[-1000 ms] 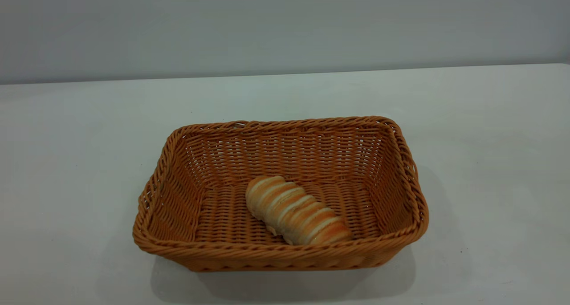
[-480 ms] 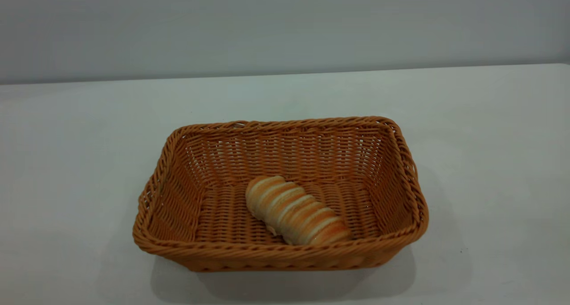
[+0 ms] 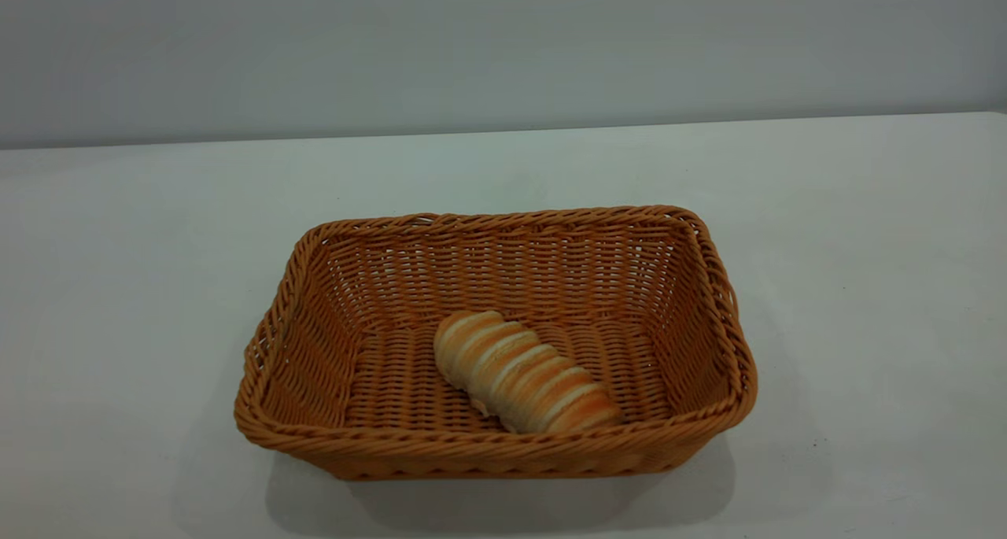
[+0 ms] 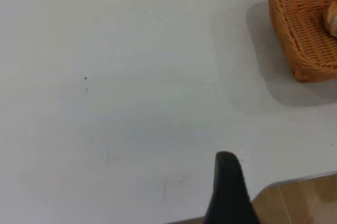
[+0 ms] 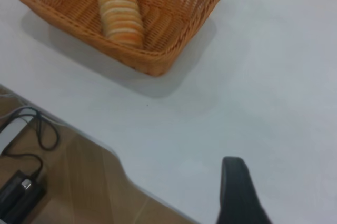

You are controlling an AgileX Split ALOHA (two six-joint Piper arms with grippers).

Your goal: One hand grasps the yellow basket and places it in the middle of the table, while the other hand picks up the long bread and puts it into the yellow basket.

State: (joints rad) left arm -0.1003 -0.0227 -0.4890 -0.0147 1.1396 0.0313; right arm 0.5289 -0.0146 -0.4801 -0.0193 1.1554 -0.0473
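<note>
Nothing has moved since the earlier frames: basket and loaf lie exactly as they did a second ago. The yellow basket [image 3: 496, 342] stands on the table [image 3: 118, 287] near its middle, long side toward the exterior camera. The long bread [image 3: 523, 382] lies on the basket floor, set diagonally, one end close to the near wall, the other toward the centre.

Neither arm appears in the exterior view. In the left wrist view, one dark fingertip of the left gripper [image 4: 227, 190] shows above bare tabletop, well apart from the basket's corner [image 4: 305, 24]. It touches nothing visible. How far it stands open cannot be told from one finger.

The right wrist view shows likewise a single dark fingertip of the right gripper [image 5: 239, 192], over the table near its edge, well clear of the basket [image 5: 174, 50] and the bread [image 5: 122, 16]. Its opening cannot be told. It holds nothing visible. A black cable [image 5: 31, 134] lies on the brown floor beyond the table edge.
</note>
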